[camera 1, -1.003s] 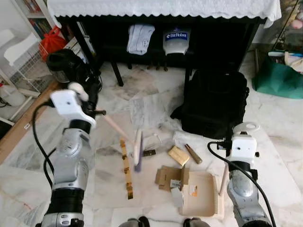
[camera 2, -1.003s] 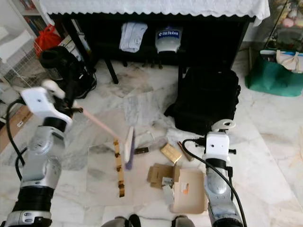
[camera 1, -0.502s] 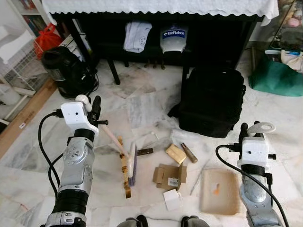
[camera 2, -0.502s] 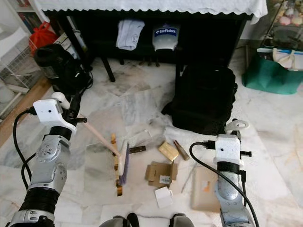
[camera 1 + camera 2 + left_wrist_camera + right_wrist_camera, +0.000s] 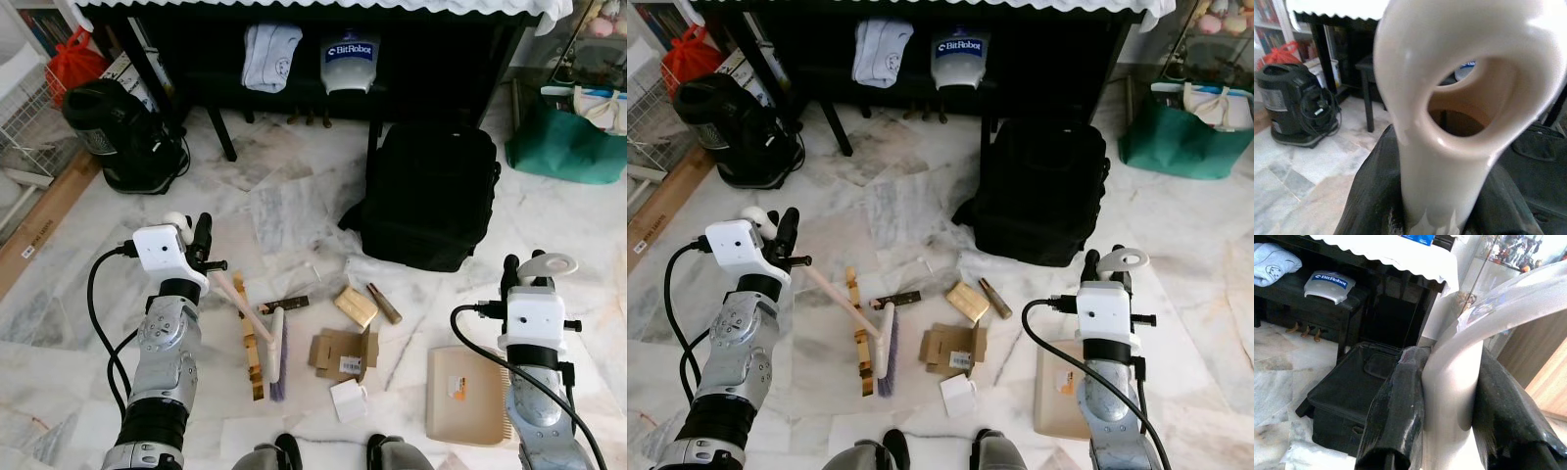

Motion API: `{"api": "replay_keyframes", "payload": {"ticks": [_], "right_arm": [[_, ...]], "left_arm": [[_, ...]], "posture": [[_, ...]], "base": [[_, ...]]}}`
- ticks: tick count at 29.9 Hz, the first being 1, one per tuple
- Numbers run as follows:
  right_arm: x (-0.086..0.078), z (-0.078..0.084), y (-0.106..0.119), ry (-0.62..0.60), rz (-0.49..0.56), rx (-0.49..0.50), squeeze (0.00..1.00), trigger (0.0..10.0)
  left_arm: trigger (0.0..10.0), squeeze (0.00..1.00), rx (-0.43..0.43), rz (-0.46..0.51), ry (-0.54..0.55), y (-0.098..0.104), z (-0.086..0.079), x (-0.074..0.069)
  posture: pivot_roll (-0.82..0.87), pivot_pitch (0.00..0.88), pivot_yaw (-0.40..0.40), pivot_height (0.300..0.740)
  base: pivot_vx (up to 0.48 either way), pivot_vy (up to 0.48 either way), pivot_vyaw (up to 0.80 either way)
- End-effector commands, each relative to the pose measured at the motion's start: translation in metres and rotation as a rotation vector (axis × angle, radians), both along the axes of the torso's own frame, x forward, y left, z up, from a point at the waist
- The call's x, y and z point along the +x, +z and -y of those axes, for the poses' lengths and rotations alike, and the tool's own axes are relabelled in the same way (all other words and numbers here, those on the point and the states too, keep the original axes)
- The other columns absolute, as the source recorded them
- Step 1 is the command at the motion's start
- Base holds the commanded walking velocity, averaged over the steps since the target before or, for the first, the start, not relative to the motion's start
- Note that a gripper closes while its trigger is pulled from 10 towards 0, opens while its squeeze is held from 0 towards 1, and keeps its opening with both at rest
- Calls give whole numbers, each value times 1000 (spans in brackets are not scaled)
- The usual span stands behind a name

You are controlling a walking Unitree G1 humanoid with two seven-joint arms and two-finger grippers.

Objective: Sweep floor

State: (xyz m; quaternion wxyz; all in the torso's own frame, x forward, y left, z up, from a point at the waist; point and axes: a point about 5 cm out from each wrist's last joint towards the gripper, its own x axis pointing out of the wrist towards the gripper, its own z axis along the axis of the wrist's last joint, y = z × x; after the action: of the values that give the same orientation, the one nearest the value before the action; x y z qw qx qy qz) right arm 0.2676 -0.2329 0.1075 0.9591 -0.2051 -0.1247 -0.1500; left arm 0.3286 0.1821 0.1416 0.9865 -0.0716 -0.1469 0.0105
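While the left end effector (image 5: pixel 201 245) grips the brush (image 5: pixel 277 352) handle, its bristles rest on marble floor (image 5: pixel 294 206) beside wooden strips (image 5: pixel 250 338), a cardboard box (image 5: pixel 341 352) and a black backpack (image 5: pixel 431 196); the right end effector (image 5: pixel 509 279) clamps the dustpan (image 5: pixel 465 394) handle, with open floor farther right.

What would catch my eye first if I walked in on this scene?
Probably the litter on the marble floor: an open cardboard box, a gold box and a strip of wood. The left hand holds a small broom beside that mess, and the right hand grips a beige dustpan resting flat. Behind them sits a big black backpack.
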Motion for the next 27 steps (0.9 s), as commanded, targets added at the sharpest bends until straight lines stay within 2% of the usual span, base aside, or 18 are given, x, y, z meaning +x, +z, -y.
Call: {"api": "replay_keyframes", "payload": {"ticks": [1,8,18,23,27], "right_arm": [[0,-3,2,6,6,5,0,10000],[5,-2,10,-7,43,-74,0,10000],[19,-11,17,2,91,15,0,10000],[27,-15,14,14,80,9,0,10000],[36,-24,8,62,48,95,0,10000]], "left_arm": [[10000,0,-6,19,2,2,-4,-5],[10000,0,-50,15,17,0,-8,-8],[10000,0,-83,11,13,0,-9,-11],[10000,0,-103,9,1,0,-5,-14],[10000,0,-162,-21,-66,-1,4,-15]], "posture": [[-113,310,105,740],[-103,313,105,740],[-87,307,106,740],[-58,304,108,740],[-49,301,109,740]], "base": [[0,0,0],[0,0,0],[0,0,0],[0,0,0],[0,0,0]]}}
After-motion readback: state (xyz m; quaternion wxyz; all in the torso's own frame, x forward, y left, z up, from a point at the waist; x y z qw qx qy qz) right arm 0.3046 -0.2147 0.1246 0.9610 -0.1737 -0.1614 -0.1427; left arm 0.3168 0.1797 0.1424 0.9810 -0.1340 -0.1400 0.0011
